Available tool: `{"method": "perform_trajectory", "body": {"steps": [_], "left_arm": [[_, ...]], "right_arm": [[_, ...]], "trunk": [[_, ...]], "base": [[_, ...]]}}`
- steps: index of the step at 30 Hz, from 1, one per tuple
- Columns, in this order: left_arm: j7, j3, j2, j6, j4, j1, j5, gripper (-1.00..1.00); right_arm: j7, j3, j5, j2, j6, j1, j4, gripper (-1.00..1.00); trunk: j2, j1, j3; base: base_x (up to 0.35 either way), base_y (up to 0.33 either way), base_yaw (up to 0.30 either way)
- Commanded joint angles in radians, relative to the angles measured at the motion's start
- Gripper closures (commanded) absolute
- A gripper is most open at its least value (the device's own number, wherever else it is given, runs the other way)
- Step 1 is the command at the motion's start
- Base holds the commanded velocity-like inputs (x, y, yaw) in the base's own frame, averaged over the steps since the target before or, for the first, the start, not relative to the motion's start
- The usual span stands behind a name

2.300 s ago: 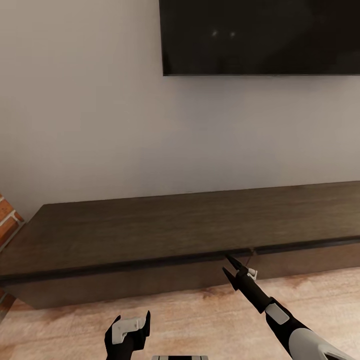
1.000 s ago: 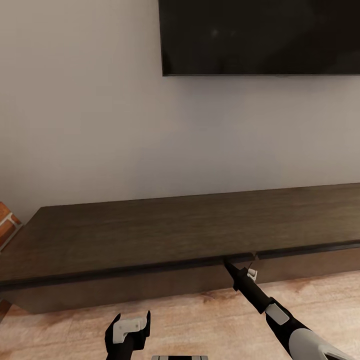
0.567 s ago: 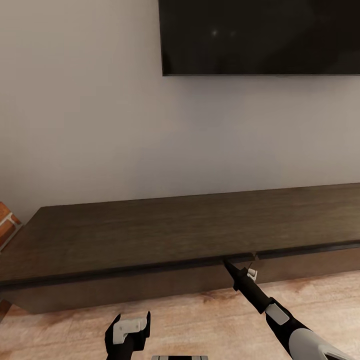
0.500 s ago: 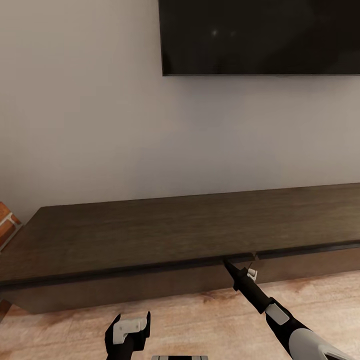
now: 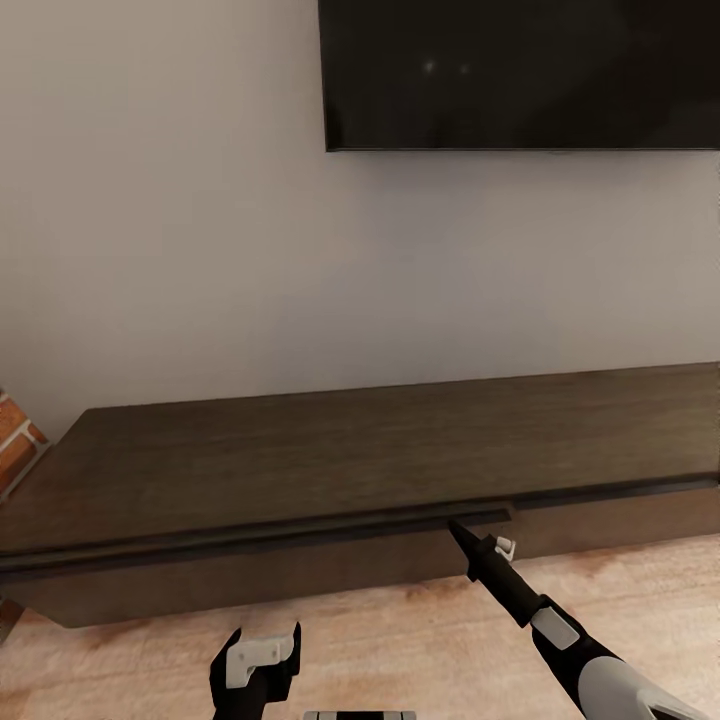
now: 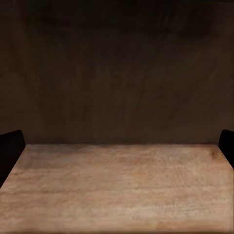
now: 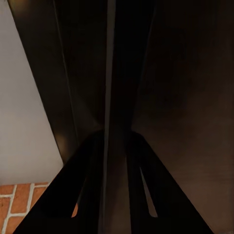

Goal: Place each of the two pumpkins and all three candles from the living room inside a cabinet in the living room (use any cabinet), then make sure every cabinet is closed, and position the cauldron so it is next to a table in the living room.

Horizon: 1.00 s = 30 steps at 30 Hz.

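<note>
The long, low, dark brown cabinet (image 5: 350,450) stands against the wall under the TV. My right gripper (image 5: 455,527) reaches the top edge of its left drawer front (image 5: 250,575), near that drawer's right end. In the right wrist view the right gripper (image 7: 116,134) is shut on the thin drawer edge (image 7: 111,73). A dark gap runs along the drawer's top, so it stands slightly out. My left gripper (image 5: 262,640) hangs open and holds nothing, low in front of the cabinet. The left wrist view has the left gripper (image 6: 119,144) facing the cabinet front (image 6: 117,73). Pumpkins, candles, cauldron and table are out of view.
A black wall-mounted TV (image 5: 520,75) hangs above the cabinet. A brick wall corner (image 5: 15,445) sits at the cabinet's left end. Light wood-plank floor (image 5: 400,640) lies between me and the cabinet.
My right gripper's fingers closed on the drawer's top edge. In the last half second the drawer front came slightly out and the dark gap along its top widened. The left arm stayed put.
</note>
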Motion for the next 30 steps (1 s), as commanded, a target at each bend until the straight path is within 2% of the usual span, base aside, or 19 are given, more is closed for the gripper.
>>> {"method": "perform_trajectory", "body": {"steps": [1, 13, 26, 30], "left_arm": [[0.004, -0.002, 0.000, -0.004, 0.000, 0.000, 0.010, -1.00], [0.005, -0.002, 0.000, -0.004, 0.000, 0.000, 0.009, -1.00], [0.005, -0.002, 0.000, -0.004, 0.002, -0.001, 0.009, -1.00], [0.006, -0.002, 0.000, -0.004, 0.002, -0.001, 0.009, -1.00]], "right_arm": [[0.009, 0.006, -0.020, 0.000, 0.022, -0.001, -0.001, 1.00], [0.009, 0.006, -0.020, 0.000, 0.022, -0.001, -0.001, 1.00], [0.009, 0.005, -0.021, 0.000, 0.015, 0.000, -0.004, 1.00], [0.040, 0.003, -0.021, 0.000, 0.008, 0.001, -0.004, 1.00]], "trunk": [[0.000, 0.000, 0.000], [0.000, 0.000, 0.000], [0.000, 0.000, 0.000], [0.000, 0.000, 0.000]], "base": [[-0.029, 0.000, 0.000], [-0.096, 0.000, 0.000], [-0.007, 0.000, 0.000], [-0.026, 0.000, 0.000]]}}
